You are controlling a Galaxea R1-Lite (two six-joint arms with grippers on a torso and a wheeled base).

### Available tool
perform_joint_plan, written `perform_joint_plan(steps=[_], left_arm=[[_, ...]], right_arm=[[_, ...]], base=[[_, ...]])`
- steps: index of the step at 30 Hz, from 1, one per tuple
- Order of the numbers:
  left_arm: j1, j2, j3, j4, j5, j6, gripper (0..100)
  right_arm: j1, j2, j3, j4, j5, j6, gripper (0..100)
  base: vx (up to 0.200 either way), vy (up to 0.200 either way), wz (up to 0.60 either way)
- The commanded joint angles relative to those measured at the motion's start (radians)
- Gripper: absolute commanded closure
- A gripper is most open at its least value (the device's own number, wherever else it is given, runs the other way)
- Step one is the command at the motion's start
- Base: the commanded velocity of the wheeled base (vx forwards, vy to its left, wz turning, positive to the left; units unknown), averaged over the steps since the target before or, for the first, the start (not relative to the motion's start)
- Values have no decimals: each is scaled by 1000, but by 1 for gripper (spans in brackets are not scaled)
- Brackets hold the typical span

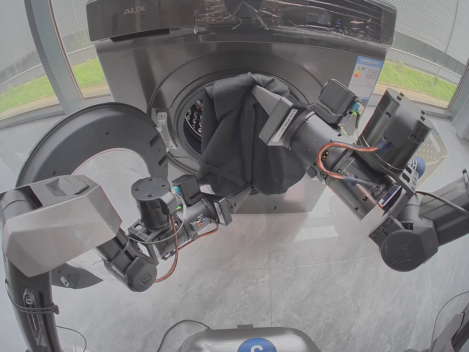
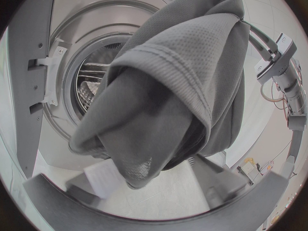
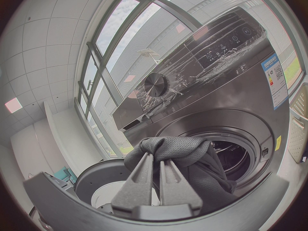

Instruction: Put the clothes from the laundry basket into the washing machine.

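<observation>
A dark grey garment [image 1: 239, 138] hangs in front of the washing machine's [image 1: 146, 59] open drum mouth [image 1: 192, 121]. My right gripper [image 1: 255, 92] is shut on the garment's top fold, level with the upper part of the opening; in the right wrist view its fingers [image 3: 146, 174] pinch the bunched cloth [image 3: 179, 148]. My left gripper [image 1: 235, 199] sits below, at the garment's lower end, open. In the left wrist view the cloth's bottom end [image 2: 138, 164] hangs between its spread fingers [image 2: 96, 177]. The drum's metal inside [image 2: 88, 87] shows behind the cloth.
The machine's round door [image 1: 93, 138] stands swung open to the left, beside my left arm. A white perforated laundry basket [image 1: 434, 151] stands at the machine's right side, behind my right arm. Grey tiled floor [image 1: 273, 270] lies in front.
</observation>
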Motion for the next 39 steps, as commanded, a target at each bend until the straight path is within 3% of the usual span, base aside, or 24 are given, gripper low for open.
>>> perform_joint_plan(steps=[1,12,21,22,39], left_arm=[[-4,0,-10,-1,3,-1,100],[-16,-36,38,-70,11,-2,100],[-82,-233,170,-96,11,-2,100],[-90,-250,171,-96,11,-2,100],[-54,-269,150,-84,11,-4,100]], right_arm=[[0,0,3,-1,0,0,100],[-7,3,20,-1,1,0,100],[-18,20,108,-2,14,1,100],[-18,26,115,-5,14,3,0],[-29,47,349,-160,15,-17,0]], base=[[0,0,0],[0,0,0],[0,0,0],[0,0,0],[0,0,0]])
